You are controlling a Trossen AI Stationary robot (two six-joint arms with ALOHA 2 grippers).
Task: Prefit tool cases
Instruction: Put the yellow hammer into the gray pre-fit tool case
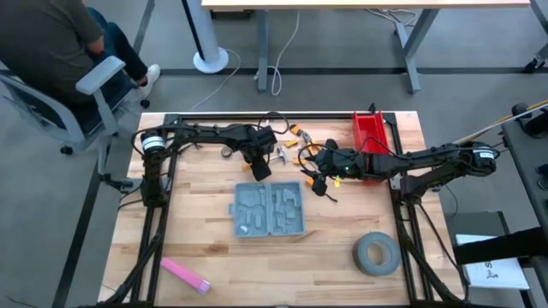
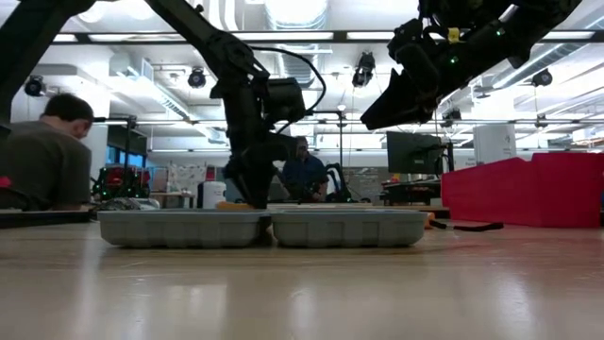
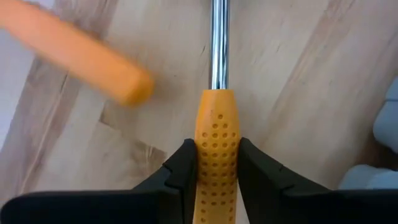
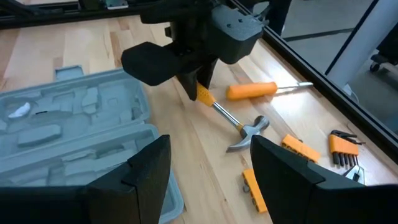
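Fingers (image 3: 186, 171) of the left tool (image 3: 214, 180) pinch a hammer's (image 3: 216, 143) orange handle, head pointing away over the bench (image 3: 292, 93). From the right wrist, the right tool (image 4: 208, 168) hangs spread and empty, the hammer head (image 4: 249, 132) resting on wood. From above, the open case (image 1: 268, 208) lies mid-bench, at six o'clock of the left tool (image 1: 259, 162). I'd lift straight, turn the hammer to match its recess, then lower gently. Low down, the case (image 2: 264, 227) sits flat.
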